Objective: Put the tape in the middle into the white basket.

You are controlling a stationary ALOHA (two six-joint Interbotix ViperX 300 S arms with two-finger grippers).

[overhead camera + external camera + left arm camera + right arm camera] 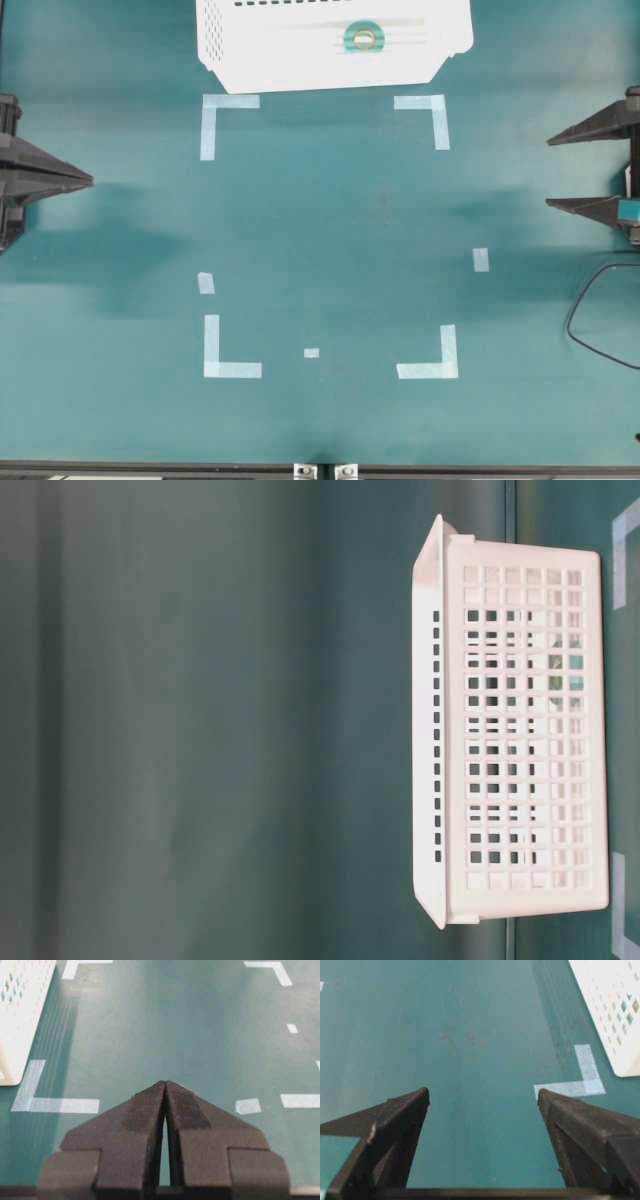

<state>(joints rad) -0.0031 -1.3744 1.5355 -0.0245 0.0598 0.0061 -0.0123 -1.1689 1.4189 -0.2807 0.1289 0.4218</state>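
The tape (pixel 363 38), a small teal roll with a tan core, lies inside the white basket (pixel 250 45) at the top of the overhead view. The basket also shows in the table-level view (pixel 520 740), in the left wrist view (pixel 22 1005) at the upper left, and in the right wrist view (pixel 615 1010) at the upper right. My left gripper (pixel 88 181) is shut and empty at the left edge of the table; its jaws meet at the tips (pixel 165 1084). My right gripper (pixel 550 172) is open and empty at the right edge (pixel 482 1097).
Pale-blue tape corner marks (pixel 228 112) (pixel 428 115) (pixel 228 355) (pixel 432 360) frame the middle of the green table. Small loose strips (pixel 481 259) (pixel 206 283) (pixel 311 352) lie near them. A black cable (pixel 590 310) loops at the right edge.
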